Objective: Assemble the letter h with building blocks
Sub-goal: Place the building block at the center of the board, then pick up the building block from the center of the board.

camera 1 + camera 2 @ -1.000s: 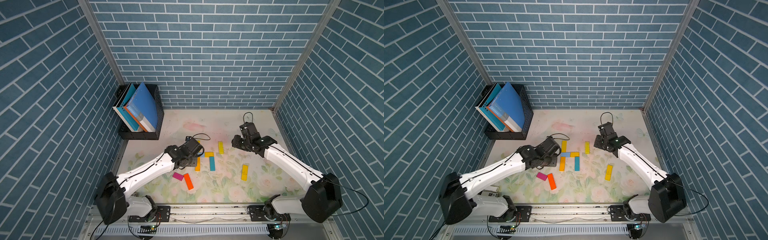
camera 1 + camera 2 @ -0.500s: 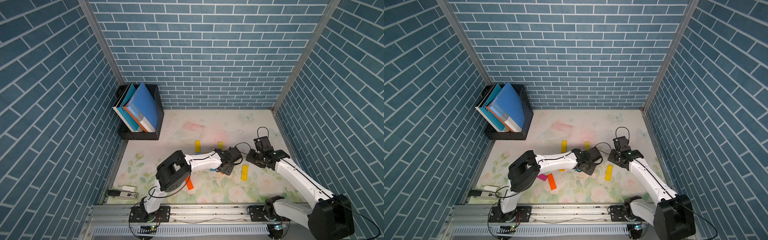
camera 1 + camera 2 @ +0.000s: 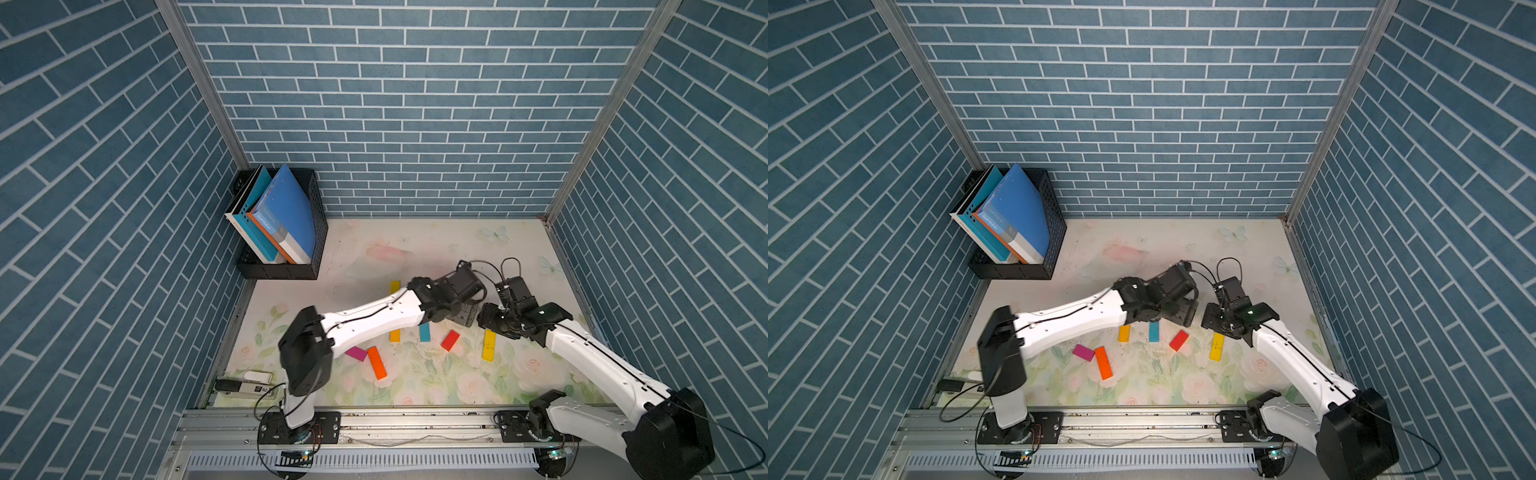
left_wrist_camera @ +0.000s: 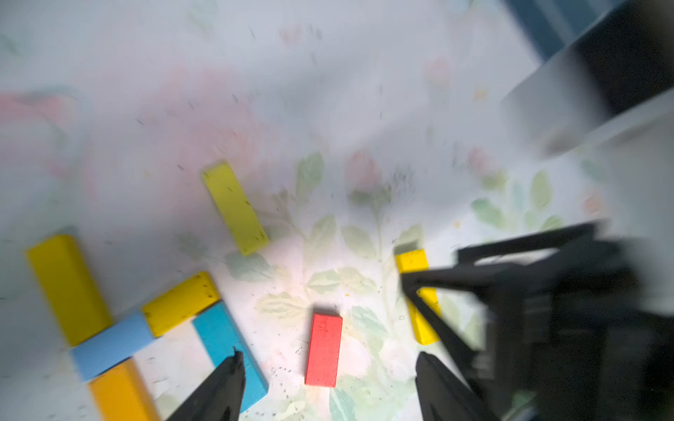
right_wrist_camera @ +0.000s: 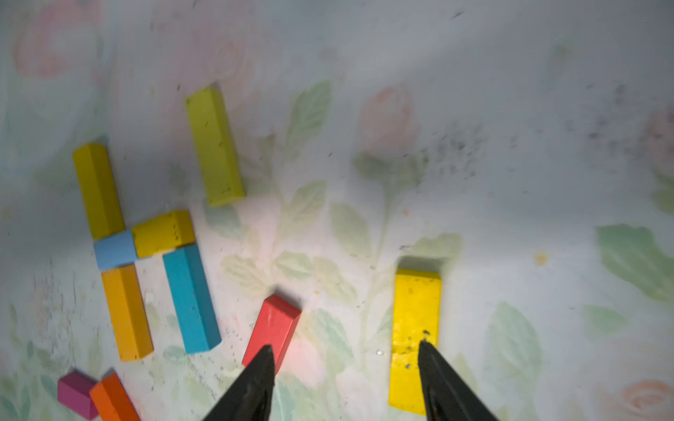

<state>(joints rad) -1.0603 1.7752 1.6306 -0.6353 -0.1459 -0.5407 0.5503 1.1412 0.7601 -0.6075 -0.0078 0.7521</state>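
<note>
ROBOT ARMS MEET OVER SCATTERED BLOCKS: On a flower-printed worktop (image 3: 415,249), two white arms converge just behind a red block (image 3: 450,340). The left arm (image 3: 374,318) folds at a black elbow and reaches across from the front rail. Its forearm passes above the pieces on one side of the red block. The right arm (image 3: 590,357) slants in from the other side with its wrist bent downward. A black rack (image 3: 318,224) of blue books (image 3: 286,216) stands well apart from the red block, in a far corner.

The left tool (image 4: 328,354) hangs released above the red block, its fingertips spread and empty. The right tool (image 5: 345,346) is also released and empty, spread between the red block and a yellow block (image 5: 415,339) near it.

All the pieces lie flat. A teal block (image 5: 189,299) sits just beside the red block, opposite the yellow one. Beyond it, a mustard block (image 5: 97,189), a light blue block (image 5: 115,250) and an amber block (image 5: 126,311) touch end to end. A short yellow block (image 5: 163,233) branches off the light blue block toward the teal one. An orange block (image 3: 377,362) and a magenta block (image 3: 356,353) lie farther out.
</note>
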